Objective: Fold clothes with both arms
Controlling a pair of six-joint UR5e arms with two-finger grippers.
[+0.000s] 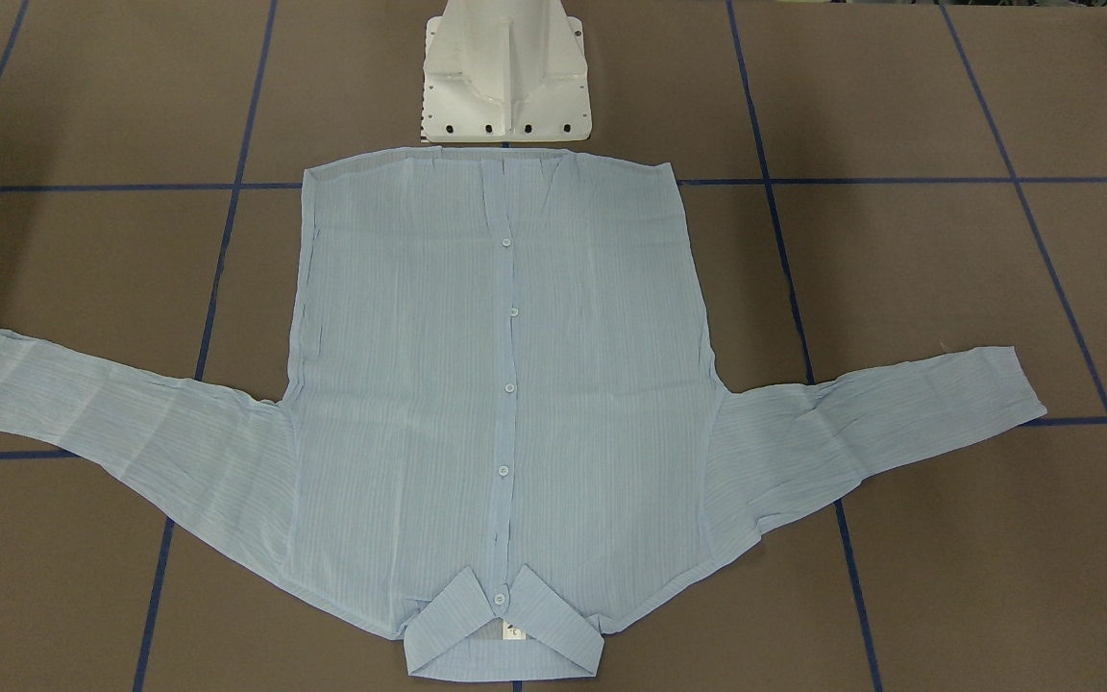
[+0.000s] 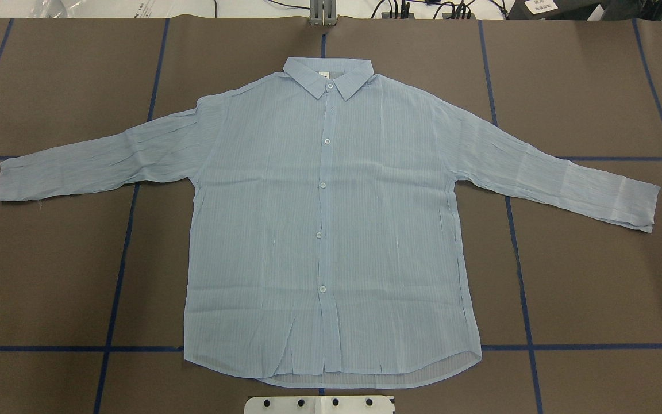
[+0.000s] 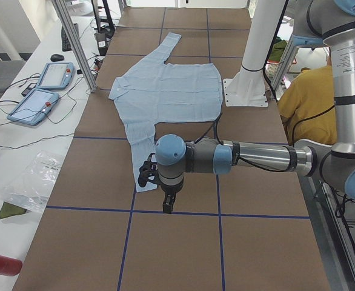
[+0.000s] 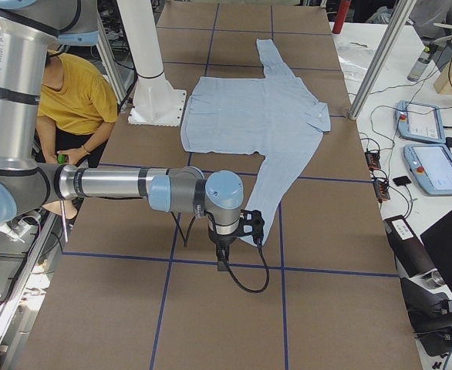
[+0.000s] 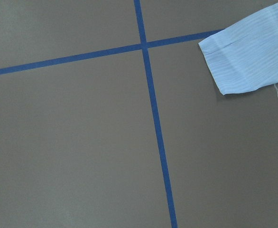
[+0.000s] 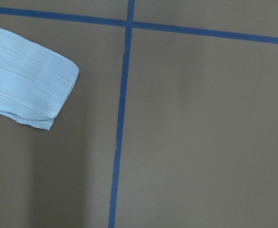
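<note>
The pale-blue striped shirt [image 2: 331, 230] lies flat on the brown table, buttoned front up, with both sleeves spread out to the sides. Its collar [image 1: 504, 634] is on the side far from the robot. The shirt also shows in both side views [image 3: 165, 91] [image 4: 264, 116]. My left gripper [image 3: 167, 203] hangs over the table just past the near sleeve's cuff [image 5: 250, 57]. My right gripper [image 4: 222, 258] hangs just past the other cuff [image 6: 30, 80]. Both grippers show only in the side views, so I cannot tell whether they are open or shut.
The white pedestal base [image 1: 505, 77] stands by the shirt's hem. Blue tape lines [image 2: 124, 230] cross the table. Teach pendants [image 3: 44, 91] and cables lie on the side table by an aluminium post [image 3: 74, 42]. A person in yellow [image 4: 79, 100] sits behind the robot.
</note>
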